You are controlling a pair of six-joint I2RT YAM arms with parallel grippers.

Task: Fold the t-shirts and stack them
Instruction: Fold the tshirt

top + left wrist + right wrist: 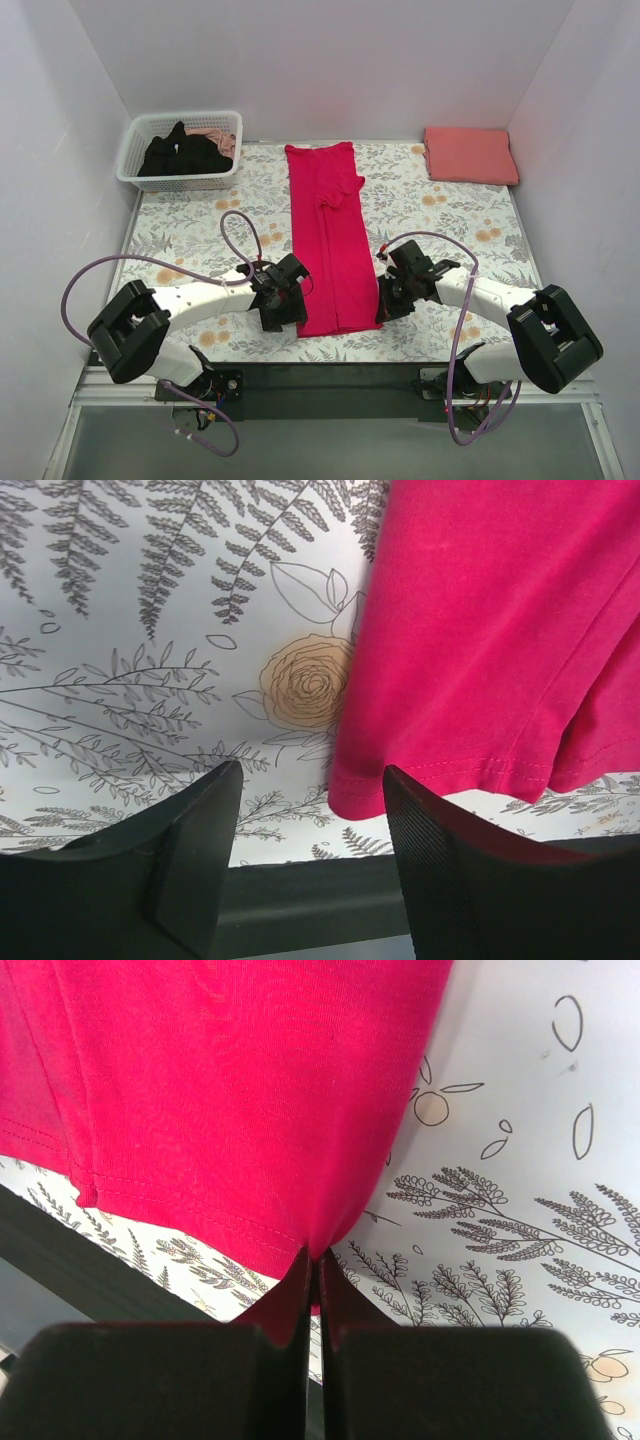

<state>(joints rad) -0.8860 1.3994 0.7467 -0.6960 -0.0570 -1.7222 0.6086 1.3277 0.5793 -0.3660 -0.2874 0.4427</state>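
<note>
A vivid crimson-magenta fabric t-shirt (328, 235), folded into a long strip, lies mid-table on a floral-print cloth (440, 230). The right gripper (313, 1260) has its 2 fingers pinched closed on the near right hem corner. The left gripper (312, 780) gapes wide, straddling the near left corner and gripping nothing. A folded salmon-pink t-shirt (470, 155) sits far right.

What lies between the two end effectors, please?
The hem end of the crimson t-shirt, seen in the top view: the right end effector pinches its corner, the left end effector stands open at the other corner.

Obstacles: basket (180, 150) far-L; salmon shirt (470, 155) far-R
</note>
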